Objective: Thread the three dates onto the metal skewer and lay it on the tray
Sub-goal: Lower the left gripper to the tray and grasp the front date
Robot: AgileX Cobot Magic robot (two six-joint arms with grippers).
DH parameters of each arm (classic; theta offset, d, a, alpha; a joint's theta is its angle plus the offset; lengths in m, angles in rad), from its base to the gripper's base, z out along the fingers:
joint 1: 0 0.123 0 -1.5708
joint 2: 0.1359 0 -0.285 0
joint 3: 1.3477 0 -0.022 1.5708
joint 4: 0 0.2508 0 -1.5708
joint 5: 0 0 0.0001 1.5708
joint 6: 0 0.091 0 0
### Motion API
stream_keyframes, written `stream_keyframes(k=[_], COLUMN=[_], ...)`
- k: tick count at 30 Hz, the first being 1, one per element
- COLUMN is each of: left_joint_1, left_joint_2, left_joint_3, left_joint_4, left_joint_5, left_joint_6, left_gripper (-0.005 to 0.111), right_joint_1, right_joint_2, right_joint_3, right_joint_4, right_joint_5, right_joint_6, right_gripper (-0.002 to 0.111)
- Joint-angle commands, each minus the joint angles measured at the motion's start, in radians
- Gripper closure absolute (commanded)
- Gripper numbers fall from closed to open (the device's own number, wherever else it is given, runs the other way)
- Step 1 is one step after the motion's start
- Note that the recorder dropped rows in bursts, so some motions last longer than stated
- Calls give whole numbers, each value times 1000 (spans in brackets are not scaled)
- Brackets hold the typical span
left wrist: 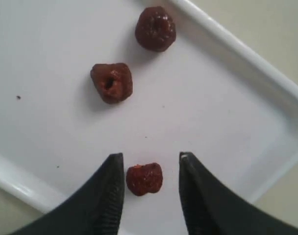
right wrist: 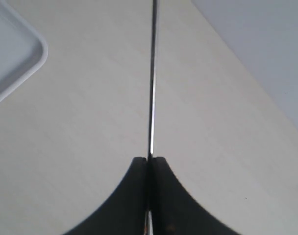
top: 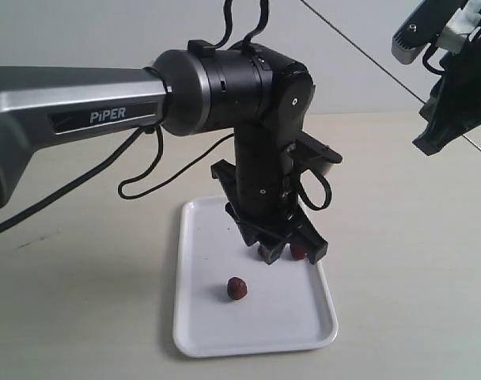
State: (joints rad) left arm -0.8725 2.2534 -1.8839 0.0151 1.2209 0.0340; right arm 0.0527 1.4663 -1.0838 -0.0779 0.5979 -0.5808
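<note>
Exterior view, near to far. White tray (top: 264, 328) sits at 6 o'clock on the pale table (top: 82, 317). One date (top: 237, 288) lies alone near the tray's middle. The other two dates (top: 298, 252) sit at 1 o'clock from it, under the left gripper (top: 286, 250). Left wrist view: fingers (left wrist: 107, 196) apart, straddling a date (left wrist: 144, 178), not touching it. Right gripper (top: 432, 144) hangs at 2 o'clock, well apart from the tray. Its jaws are pinched tight on the metal skewer (right wrist: 152, 73), which juts out over the table.
</note>
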Motion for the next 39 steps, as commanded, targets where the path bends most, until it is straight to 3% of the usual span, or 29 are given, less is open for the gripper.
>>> stream_keyframes(k=[1,7,12,39], left_joint_1=[-4,-4,-4,-4], left_joint_2=[-21,-26,-24,63], left_joint_3=[69,105,105,116], left_joint_4=[-15,-15,28,28], left_joint_5=[0,0,0,0], left_joint_6=[13,15,15,11], left_gripper=[69,64,49,50], right_joint_1=[-6,-6,-6,-6], right_joint_2=[-2,-2,-2,-2], right_joint_3=[2,2,2,2], right_joint_4=[4,8,17,27], right_joint_5=[-19,-20,-21,-23], right_joint_6=[-1,-1,-1,-1], right_gripper=[108,108,108,108])
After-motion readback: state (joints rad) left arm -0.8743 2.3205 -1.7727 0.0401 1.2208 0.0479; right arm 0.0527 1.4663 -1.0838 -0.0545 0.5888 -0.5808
